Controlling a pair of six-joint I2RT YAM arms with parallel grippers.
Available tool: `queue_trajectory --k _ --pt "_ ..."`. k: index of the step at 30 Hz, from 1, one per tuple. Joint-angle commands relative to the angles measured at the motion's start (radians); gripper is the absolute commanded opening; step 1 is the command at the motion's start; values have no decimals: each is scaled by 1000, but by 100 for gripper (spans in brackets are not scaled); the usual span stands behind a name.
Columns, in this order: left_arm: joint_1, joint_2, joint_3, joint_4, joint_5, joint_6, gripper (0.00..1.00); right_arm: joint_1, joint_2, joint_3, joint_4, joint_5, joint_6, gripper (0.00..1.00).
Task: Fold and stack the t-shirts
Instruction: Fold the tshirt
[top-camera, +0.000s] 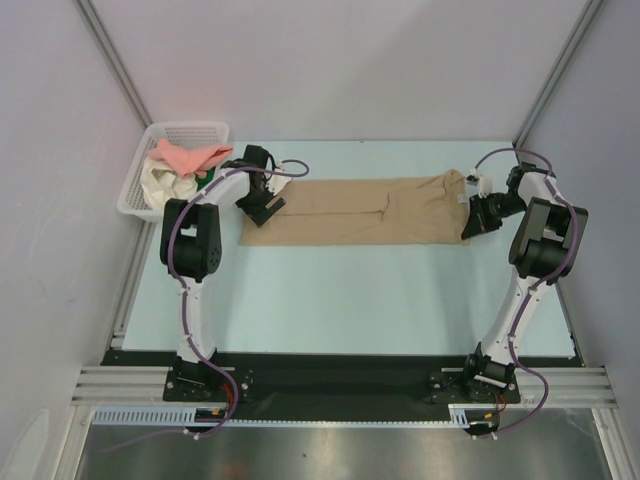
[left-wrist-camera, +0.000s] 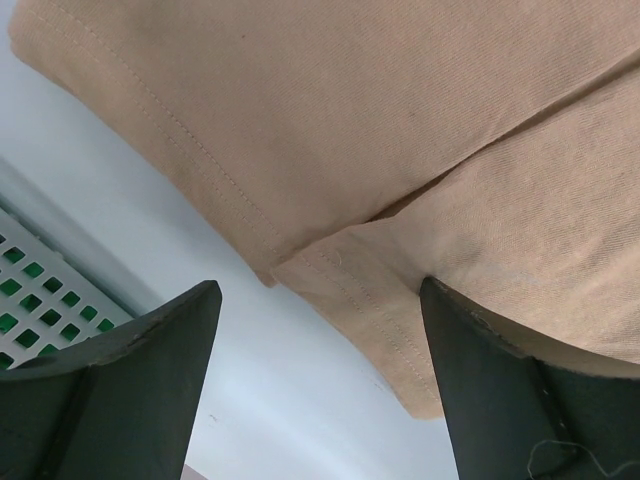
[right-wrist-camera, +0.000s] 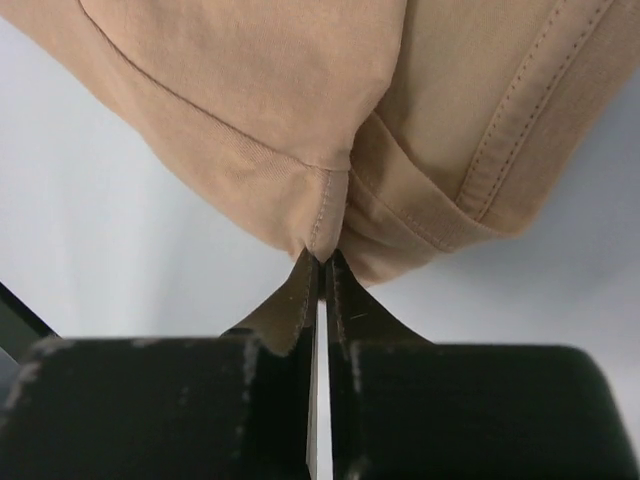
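A tan t-shirt (top-camera: 360, 210) lies folded into a long strip across the far part of the table. My left gripper (top-camera: 262, 212) hovers open over its left end. In the left wrist view the wide-spread jaws of the left gripper (left-wrist-camera: 320, 290) frame the hem corner of the tan cloth (left-wrist-camera: 350, 120), with nothing between them. At the shirt's right end, my right gripper (top-camera: 468, 222) is shut on the cloth. The right wrist view shows the right gripper (right-wrist-camera: 325, 258) pinching a seam fold of the tan shirt (right-wrist-camera: 250, 80). More t-shirts sit in the basket: salmon-pink (top-camera: 190, 155), cream-white (top-camera: 160, 182), a bit of green (top-camera: 205, 178).
A white mesh basket (top-camera: 135, 185) stands at the far left corner, just beyond the left gripper; its mesh (left-wrist-camera: 40, 290) shows at the left of the left wrist view. Grey walls close in on the left, back and right of the pale blue table (top-camera: 350, 300).
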Motion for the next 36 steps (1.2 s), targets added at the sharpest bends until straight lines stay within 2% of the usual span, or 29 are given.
queue_trajectory --k 1,9,11,12,14,15,18,23,29,32,36 --pt "19 38 -12 0 -38 -4 87 -16 -19 39 -37 16 -26 0" --pt "42 28 -29 27 -58 -7 86 -70 -8 74 -114 43 -59 2" --pt "42 28 -28 32 -61 -7 86 -73 -2 77 -120 51 -59 8" --pt "42 27 -22 32 -61 -8 86 -73 -2 76 -118 52 -56 16" --pt "42 22 -17 35 -63 -8 86 -73 -7 79 -121 54 -55 21" --pt "42 15 -17 41 -63 -5 86 -73 -10 82 -126 51 -55 28" --pt "37 -44 -37 84 -55 7 90 -75 -66 96 -129 39 -59 39" --pt "-2 -155 -81 152 -37 45 94 -72 -203 73 -40 10 -24 40" --pt "-79 -284 -222 228 -23 142 92 -9 -293 62 -23 25 -18 40" --pt "-85 -341 -296 210 -6 199 85 23 -306 54 -26 32 -13 40" --pt "-65 -370 -353 113 52 277 70 42 -310 51 -33 26 2 40"
